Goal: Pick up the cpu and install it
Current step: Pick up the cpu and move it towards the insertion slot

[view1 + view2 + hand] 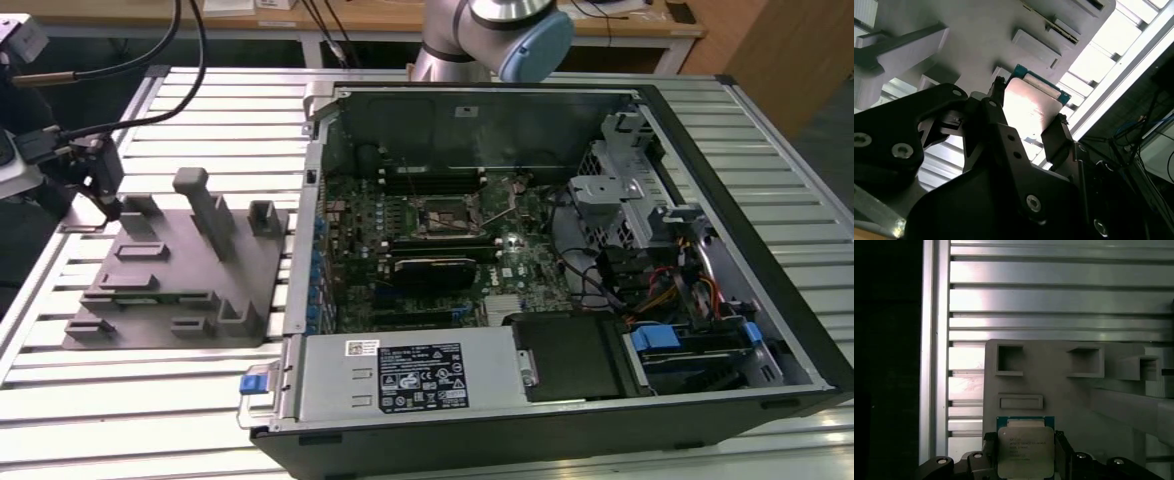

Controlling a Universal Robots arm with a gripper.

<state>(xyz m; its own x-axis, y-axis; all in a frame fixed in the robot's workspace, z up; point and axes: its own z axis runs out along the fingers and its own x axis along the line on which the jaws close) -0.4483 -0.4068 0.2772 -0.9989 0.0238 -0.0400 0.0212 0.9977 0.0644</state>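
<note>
On a slatted metal table (134,400) beside an open computer case (481,125), the gripper (1025,437) grips the cpu (1025,454) over a grey tray (147,290), well apart from the socket (438,215); this looks like the pick-up step, and installing calls for a level, square hold.

Behind the computer case (467,120), the arm (447,50) is silver-grey with a rounded pale blue joint cap (545,45). The gripper (1029,105) is matte black: angular plates, silver screw heads (902,149), black cables (171,45) trailing.
</note>
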